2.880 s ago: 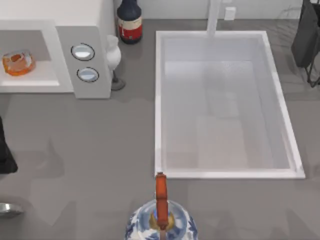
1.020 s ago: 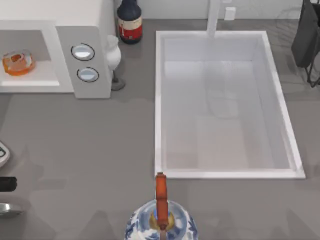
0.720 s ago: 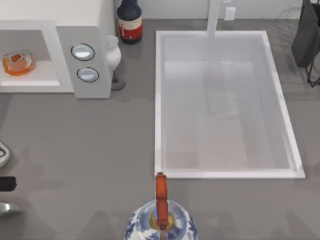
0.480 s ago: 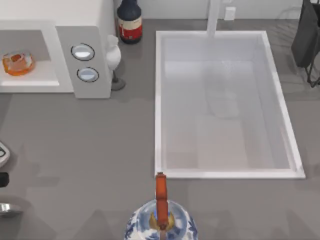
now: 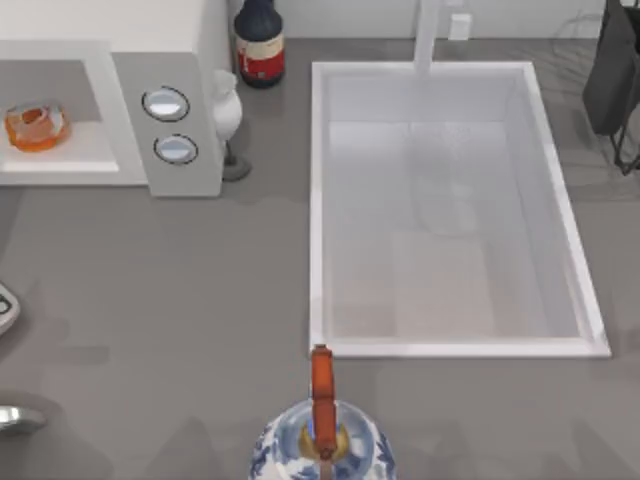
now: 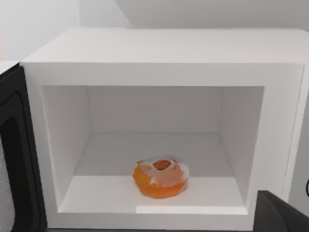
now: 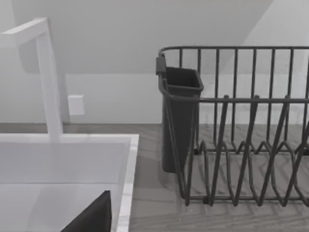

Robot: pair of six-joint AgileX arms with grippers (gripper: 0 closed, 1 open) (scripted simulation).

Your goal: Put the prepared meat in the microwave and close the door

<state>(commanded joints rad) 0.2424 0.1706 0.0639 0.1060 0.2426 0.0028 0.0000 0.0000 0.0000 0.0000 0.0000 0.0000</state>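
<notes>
Prepared meat (image 6: 161,176) inside open microwave (image 6: 164,53)

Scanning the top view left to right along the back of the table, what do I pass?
Prepared meat inside the microwave → two silver dials → white vase → dark bottle → sink → faucet → dish rack.

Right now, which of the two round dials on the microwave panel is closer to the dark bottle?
The upper dial in the top view: it sits farther back on the grey panel, toward the dark bottle. The lower dial lies nearer the table's front.
</notes>
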